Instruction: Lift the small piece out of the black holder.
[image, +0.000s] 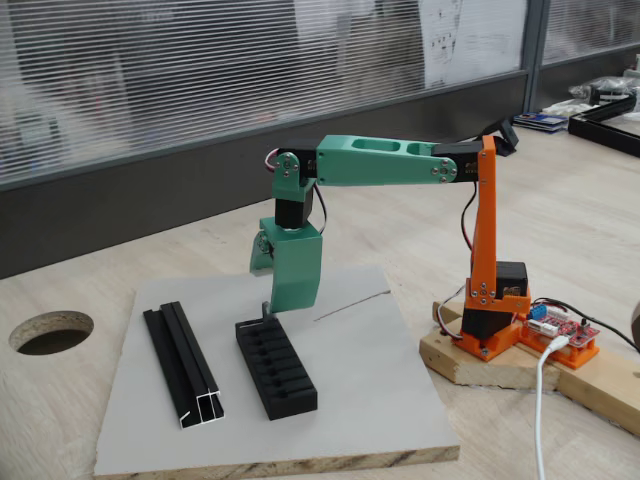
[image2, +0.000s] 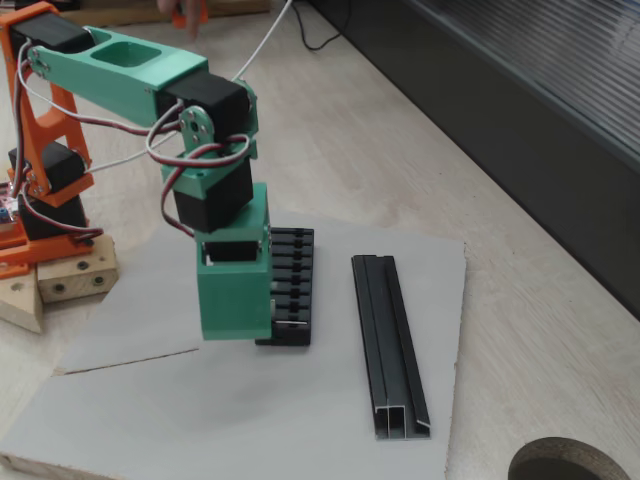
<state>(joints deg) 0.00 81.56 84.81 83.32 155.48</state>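
Farthest from me on the grey board: the black channel profile, lying close to the board's left edge in the fixed view that faces the window blinds, one end almost at the front edge.

Just beside it, toward the board's middle, the black holder, slots in a row along its top.

At the holder's far end the green gripper hangs straight down, tip at the last slot. A sliver of grey metal shows there: likely the small piece, standing in or just above that end slot. From the other side the green body hides the jaws (cannot tell whether they are spread, closed, or pinching the tab).

Step in hand, as I judge it: securing the tab and drawing it up. To do it well, pull straight up along the slot, slowly, no sideways drag; the tab is tiny against the fingers and could twist out or jam on a slot wall.

Beyond: orange arm base clamped on a wooden block off the board's right edge. Pale wood table, a round hole at left. Window blinds behind.
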